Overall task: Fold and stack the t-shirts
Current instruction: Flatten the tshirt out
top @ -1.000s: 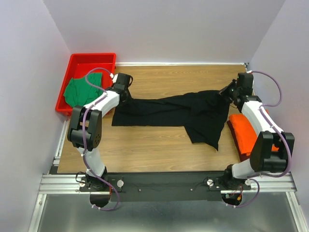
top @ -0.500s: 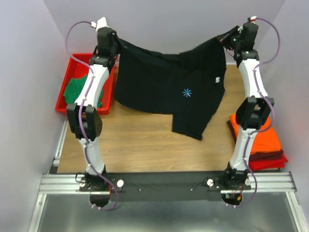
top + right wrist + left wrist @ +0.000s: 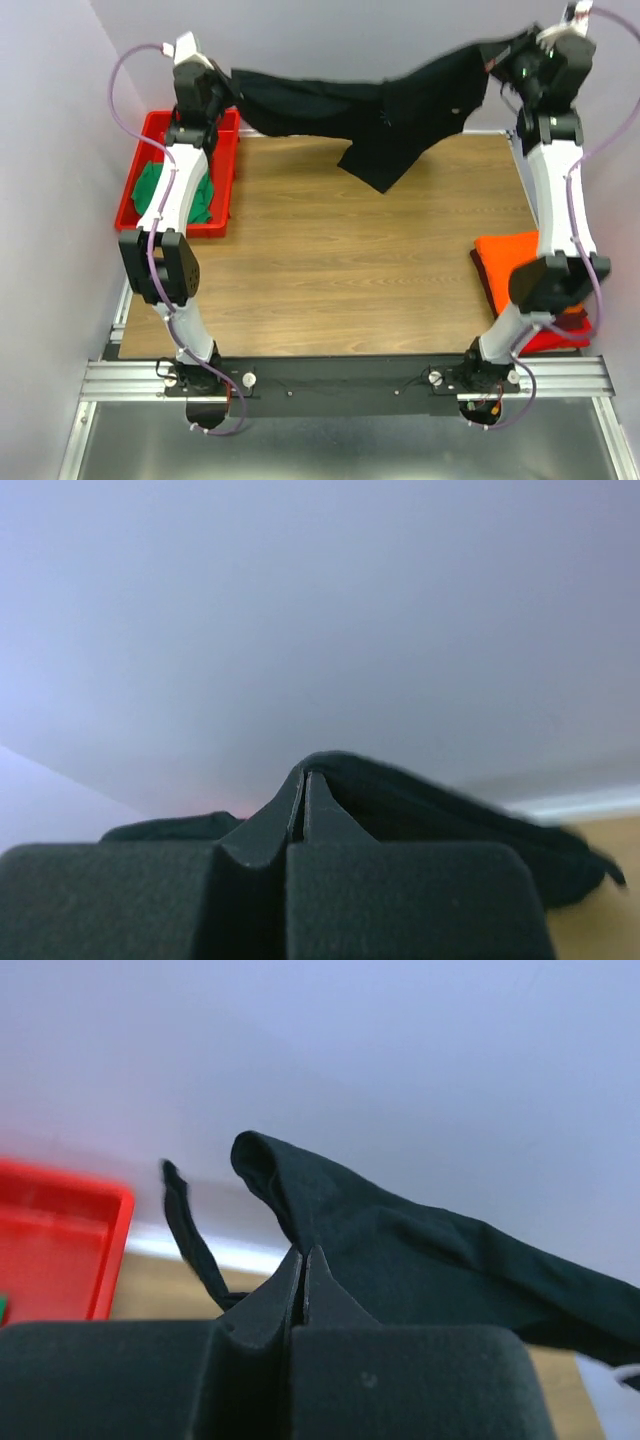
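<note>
Black t-shirt (image 3: 400,118), slung high over the counter's far edge. Clamped tight above the far-left corner in the left gripper (image 3: 303,1255), above the far-right corner in the right gripper (image 3: 303,777). Likely to slip free or bunch if tugged unevenly, given such thin pinches.

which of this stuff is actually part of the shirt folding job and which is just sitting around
Part of the job:
- black t-shirt, held up in the air between the left hand and the right hand
- orange t-shirt, folded at the right of the table
- green t-shirt, bunched in the red tray

Just there:
- red tray
- table
</note>
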